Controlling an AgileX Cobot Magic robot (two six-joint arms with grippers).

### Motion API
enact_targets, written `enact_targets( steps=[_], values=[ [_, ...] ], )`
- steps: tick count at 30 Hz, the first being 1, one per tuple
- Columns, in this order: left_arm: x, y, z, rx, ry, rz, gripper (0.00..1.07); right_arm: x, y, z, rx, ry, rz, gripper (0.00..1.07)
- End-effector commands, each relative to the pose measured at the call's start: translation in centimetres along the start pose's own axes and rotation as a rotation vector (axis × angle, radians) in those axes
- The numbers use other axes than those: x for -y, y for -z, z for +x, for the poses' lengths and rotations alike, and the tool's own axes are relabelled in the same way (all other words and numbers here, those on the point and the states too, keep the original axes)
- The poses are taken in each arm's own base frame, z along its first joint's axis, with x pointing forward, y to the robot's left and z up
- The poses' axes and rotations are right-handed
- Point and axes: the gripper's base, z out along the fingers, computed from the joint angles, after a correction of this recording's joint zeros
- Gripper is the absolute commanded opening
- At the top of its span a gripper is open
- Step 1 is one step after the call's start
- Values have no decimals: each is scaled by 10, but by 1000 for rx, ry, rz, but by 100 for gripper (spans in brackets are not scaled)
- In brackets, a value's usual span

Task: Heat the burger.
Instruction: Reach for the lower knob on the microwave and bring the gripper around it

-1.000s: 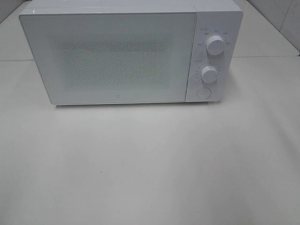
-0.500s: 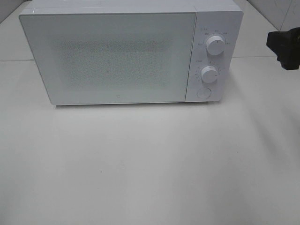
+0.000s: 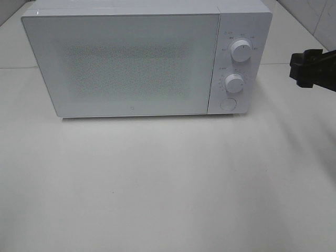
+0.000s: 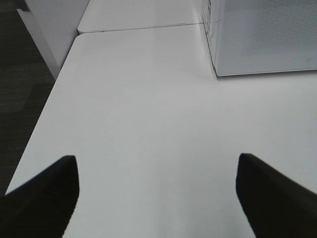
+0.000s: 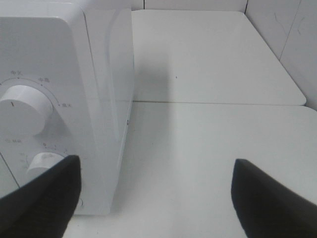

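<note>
- Closest in, the white bench lies bare in front of the microwave.
- Off the bench's left edge, the left wrist view shows dark floor.
- Above that left part of the bench hangs the left gripper, its jaws spread wide with nothing between them. The microwave's front corner is well ahead of it.
- Farther back stands the white microwave with its door shut. The speckled window shows nothing clear inside.
- Where the burger is cannot be told from any view.
- On the microwave's right panel sit an upper dial, a lower dial and a round button beneath them.
- Beside that panel's side, near the height of the dials but apart from the casing, the right gripper hovers with its jaws wide and empty.
- Behind everything, a seam crosses the bench, and pale wall tiles rise at the back right.
</note>
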Motion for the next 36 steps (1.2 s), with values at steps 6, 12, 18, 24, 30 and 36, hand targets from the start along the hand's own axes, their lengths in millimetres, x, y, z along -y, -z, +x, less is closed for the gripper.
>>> enact_targets(
  steps=[6, 12, 18, 24, 30, 36],
  values=[
    [0, 2, 2, 20, 8, -3, 80, -26, -7, 0, 136, 22, -1, 76],
    [0, 2, 2, 20, 8, -3, 80, -45, -12, 8, 193, 47, 5, 76],
    [0, 2, 2, 20, 8, -3, 80, -64, -18, 23, 238, 99, 22, 76],
    [0, 2, 2, 20, 8, -3, 80, -81, -20, 38, 276, 131, 31, 76],
    [0, 2, 2, 20, 8, -3, 80, -89, -26, 58, 274, 156, 34, 76],
    [0, 2, 2, 20, 8, -3, 80, -89, -36, 68, 251, 117, 68, 76]
  ],
)
